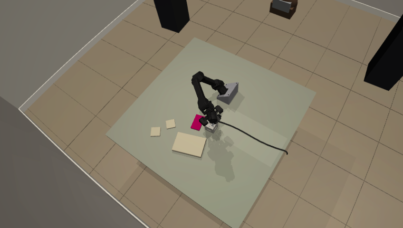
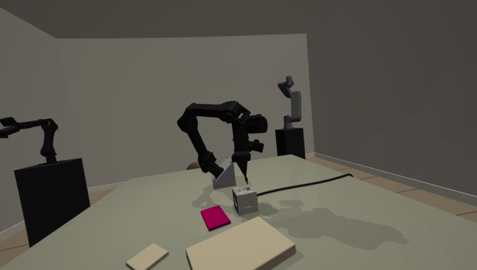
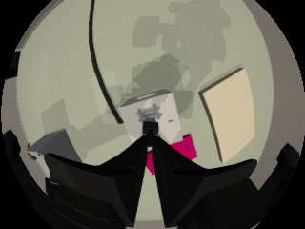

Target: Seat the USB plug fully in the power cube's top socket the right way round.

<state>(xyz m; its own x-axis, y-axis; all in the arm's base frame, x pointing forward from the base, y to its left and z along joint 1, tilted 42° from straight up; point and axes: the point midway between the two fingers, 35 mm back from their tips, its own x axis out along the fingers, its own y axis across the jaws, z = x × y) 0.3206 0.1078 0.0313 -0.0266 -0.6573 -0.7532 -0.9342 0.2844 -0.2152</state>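
The power cube [image 1: 210, 130] [image 2: 247, 205] [image 3: 168, 107] is a light grey block standing upright on the table. The socket [image 3: 149, 114] shows on its top face in the wrist view, with grey metal contours around it. My gripper [image 2: 246, 177] [image 3: 150, 140] points down over the cube and is shut on the USB plug [image 2: 246, 181] [image 3: 151, 127], a small black body. The plug appears to be held just above the cube's top, with a light tip below it. The socket shows beyond the plug in the wrist view. Which way round the plug faces cannot be told.
A black cable [image 1: 248, 133] [image 2: 304, 184] [image 3: 97, 69] runs from beside the cube to the table's edge. A magenta slab [image 1: 196, 122] [image 2: 215, 217] [image 3: 183, 149] lies close to the cube. A large beige slab [image 1: 188, 144] [image 2: 241, 246] [image 3: 231, 112] and two small beige tiles lie farther off.
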